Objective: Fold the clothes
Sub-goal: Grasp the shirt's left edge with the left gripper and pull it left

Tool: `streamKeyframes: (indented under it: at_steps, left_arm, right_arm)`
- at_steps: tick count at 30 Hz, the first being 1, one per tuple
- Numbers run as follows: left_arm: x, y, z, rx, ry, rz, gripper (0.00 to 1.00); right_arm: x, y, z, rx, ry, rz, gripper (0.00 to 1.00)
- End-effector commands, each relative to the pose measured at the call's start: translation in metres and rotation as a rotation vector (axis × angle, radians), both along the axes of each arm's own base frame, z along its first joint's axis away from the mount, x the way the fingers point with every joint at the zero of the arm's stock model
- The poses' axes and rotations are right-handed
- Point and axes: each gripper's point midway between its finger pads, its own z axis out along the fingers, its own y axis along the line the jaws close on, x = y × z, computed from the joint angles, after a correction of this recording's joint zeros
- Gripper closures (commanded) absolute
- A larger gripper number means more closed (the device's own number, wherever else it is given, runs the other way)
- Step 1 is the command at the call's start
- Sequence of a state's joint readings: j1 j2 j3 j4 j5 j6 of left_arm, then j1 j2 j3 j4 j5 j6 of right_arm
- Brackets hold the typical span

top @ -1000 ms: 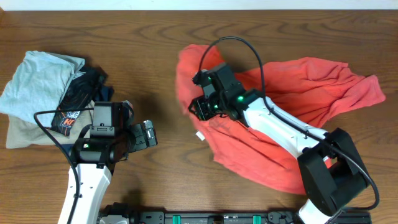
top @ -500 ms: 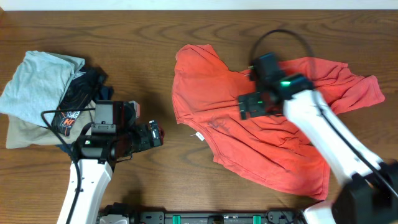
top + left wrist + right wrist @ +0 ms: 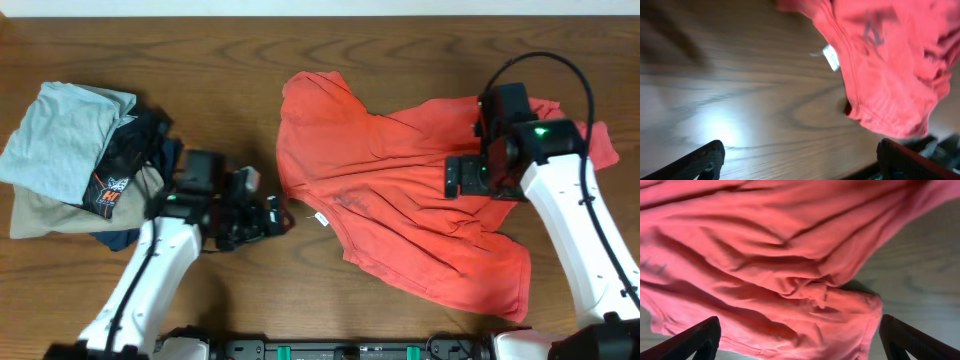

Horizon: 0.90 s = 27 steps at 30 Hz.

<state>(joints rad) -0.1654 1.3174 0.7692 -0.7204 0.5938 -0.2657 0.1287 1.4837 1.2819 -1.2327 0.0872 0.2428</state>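
Red-orange short-sleeved cotton T-shirt (image 3: 400,200) unfolded, lying crumpled on brown wooden worktop (image 3: 250,60), right of centre; creases, bunched folds across fabric; small white neck tag (image 3: 321,219) sticking out at left edge; faint greyish lettering (image 3: 872,27) near tag.

White arm links (image 3: 592,240), black wrist housings (image 3: 506,108), looping cable (image 3: 545,55)
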Motion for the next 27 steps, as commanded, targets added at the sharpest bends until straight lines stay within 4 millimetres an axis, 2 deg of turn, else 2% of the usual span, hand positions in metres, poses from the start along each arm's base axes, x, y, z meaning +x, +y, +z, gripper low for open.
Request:
streamKeyframes:
  at_steps: [1, 6, 14, 18, 21, 22, 23, 24, 27]
  left_arm:
    - [-0.008, -0.022, -0.006, -0.026, 0.042, -0.053, 0.02]
    - [-0.015, -0.059, -0.021, -0.033, 0.108, -0.075, 0.02]
    - [-0.032, -0.121, -0.047, -0.053, 0.166, -0.124, 0.02]
    - [-0.044, -0.145, -0.059, -0.054, 0.185, -0.152, 0.02]
    - [-0.050, -0.153, -0.072, -0.021, 0.178, -0.166, 0.03]
    - [-0.050, -0.153, -0.076, 0.000, 0.172, -0.161, 0.12]
    - [-0.050, -0.151, -0.082, 0.027, 0.169, -0.153, 0.25]
    - [-0.050, -0.149, -0.086, 0.049, 0.164, -0.146, 0.41]
    - [-0.042, -0.141, -0.092, 0.097, 0.134, -0.119, 0.81]
  right_arm:
    - [0.002, -0.015, 0.006, -0.009, -0.018, -0.073, 0.01]
    - [-0.004, -0.029, 0.005, -0.010, 0.004, -0.127, 0.01]
    - [-0.008, -0.037, 0.004, -0.011, 0.019, -0.157, 0.01]
    - [-0.008, -0.037, 0.004, -0.011, 0.019, -0.157, 0.01]
    - [-0.008, -0.037, 0.004, -0.011, 0.019, -0.157, 0.01]
    - [-0.008, -0.037, 0.004, -0.011, 0.020, -0.157, 0.01]
    - [-0.008, -0.037, 0.004, -0.011, 0.020, -0.157, 0.01]
    - [-0.008, -0.037, 0.004, -0.011, 0.021, -0.157, 0.01]
    - [-0.009, -0.037, 0.004, -0.012, 0.026, -0.157, 0.01]
